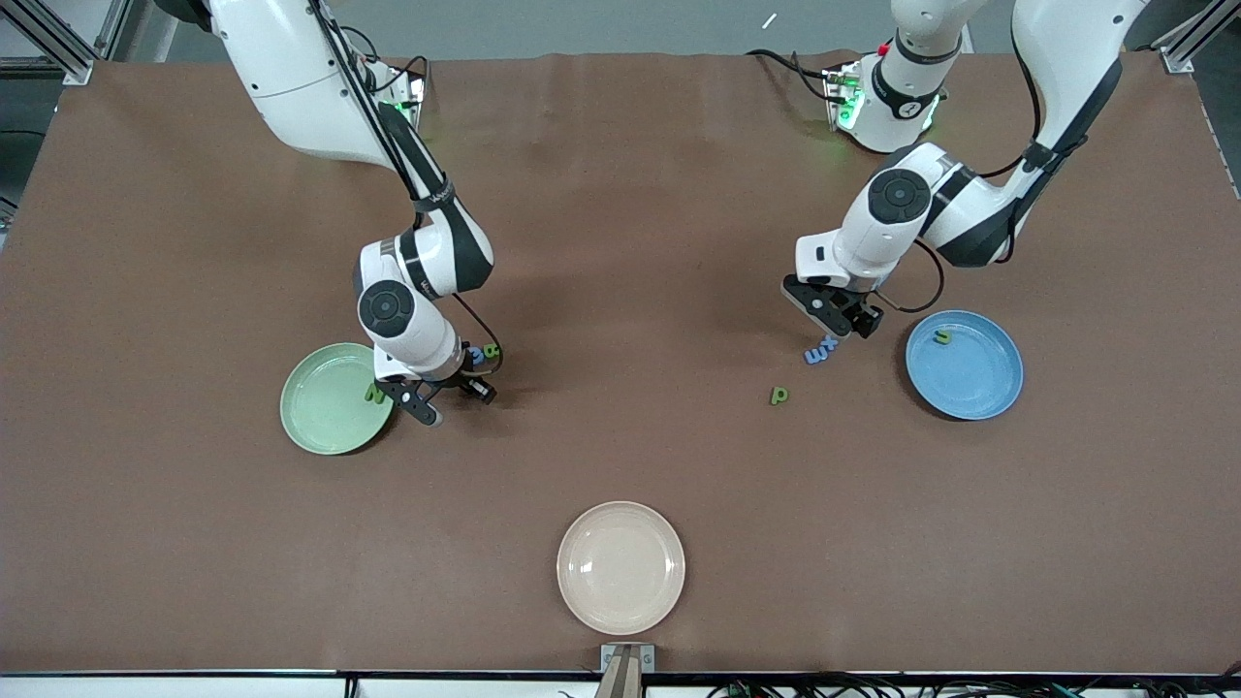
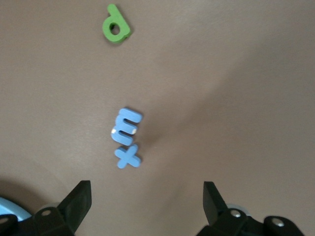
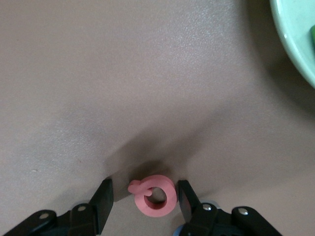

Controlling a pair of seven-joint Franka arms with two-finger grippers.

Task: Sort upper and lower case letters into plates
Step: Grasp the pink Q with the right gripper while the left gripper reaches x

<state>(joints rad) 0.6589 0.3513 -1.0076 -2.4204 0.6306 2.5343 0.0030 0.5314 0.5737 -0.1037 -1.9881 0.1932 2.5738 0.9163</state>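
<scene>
The right gripper [image 3: 144, 196] sits low over the desk [image 1: 620, 242] just beside the pale green plate [image 1: 320, 412], its fingers [image 3: 102, 196] spread on either side of the red Q [image 3: 153, 195], which lies flat on the desk between them without either one clearly touching it — a stance that reads as the last instant before a pinch. The plate's nearness makes sense: a capital would have only a short carry. A green N [image 1: 374, 393] already rests at that plate's rim, and the blue C [image 1: 476, 356] and green B [image 1: 493, 351] lie together on the desk by the right arm's wrist, so the capitals look partly sorted. At the left arm's end of the desk, the left gripper [image 2: 147, 199] hangs over the blue x [image 2: 128, 157] and blue m [image 2: 126, 127], which touch each other; its fingers [image 2: 78, 201] are wide apart and hold nothing. The pair lies near the bright blue plate [image 1: 979, 388], where a green n [image 1: 941, 336] already sits. The green p [image 2: 115, 24] lies alone, nearer to the front camera than the x and m. Because those two touch, closing on one probably nudges the other. The cream plate [image 1: 620, 567] holds nothing.
</scene>
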